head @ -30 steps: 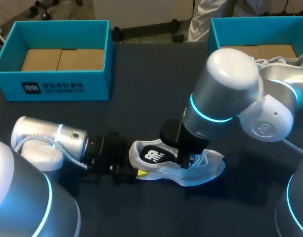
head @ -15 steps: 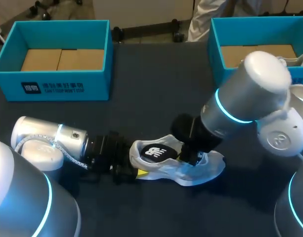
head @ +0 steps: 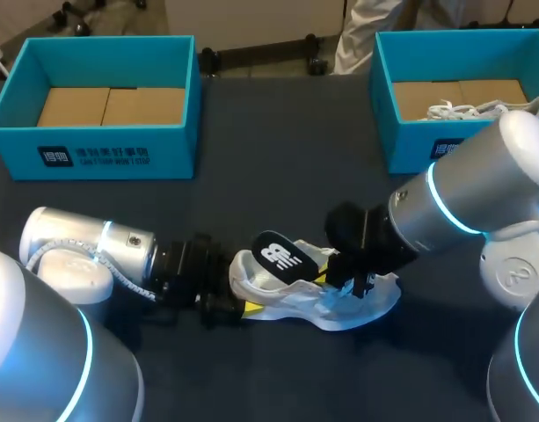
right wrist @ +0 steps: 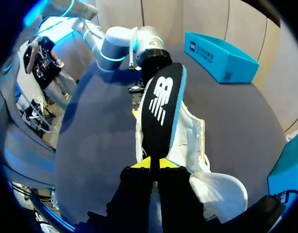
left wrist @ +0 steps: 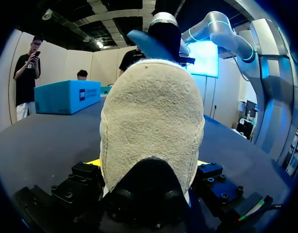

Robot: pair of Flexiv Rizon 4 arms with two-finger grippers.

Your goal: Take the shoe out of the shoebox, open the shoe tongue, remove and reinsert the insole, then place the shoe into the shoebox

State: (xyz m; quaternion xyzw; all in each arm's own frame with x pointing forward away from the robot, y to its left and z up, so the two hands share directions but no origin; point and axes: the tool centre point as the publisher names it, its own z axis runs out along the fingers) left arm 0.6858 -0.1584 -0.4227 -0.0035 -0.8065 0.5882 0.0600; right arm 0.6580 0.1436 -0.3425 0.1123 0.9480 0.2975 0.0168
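A white shoe (head: 344, 308) stands on its sole on the dark table, heel toward my left arm. My left gripper (head: 238, 303) is open around the shoe's heel (left wrist: 151, 121), one yellow-tipped finger on each side. A black insole (head: 282, 255) with a white logo and blue edge sticks up out of the shoe opening. My right gripper (head: 329, 274) is shut on the insole's front end. In the right wrist view the insole (right wrist: 161, 111) runs ahead of the pinching fingertips (right wrist: 145, 163), over the shoe (right wrist: 200, 145).
A blue shoebox (head: 102, 149) with a cardboard floor stands at the back left. A second blue shoebox (head: 410, 132) at the back right holds another white shoe (head: 471, 110). Bare table lies between the boxes and in front of the shoe.
My right arm has swung to the right, drawing the insole up out of the shoe so that its heel end now stands raised. The left arm and shoe stayed put.
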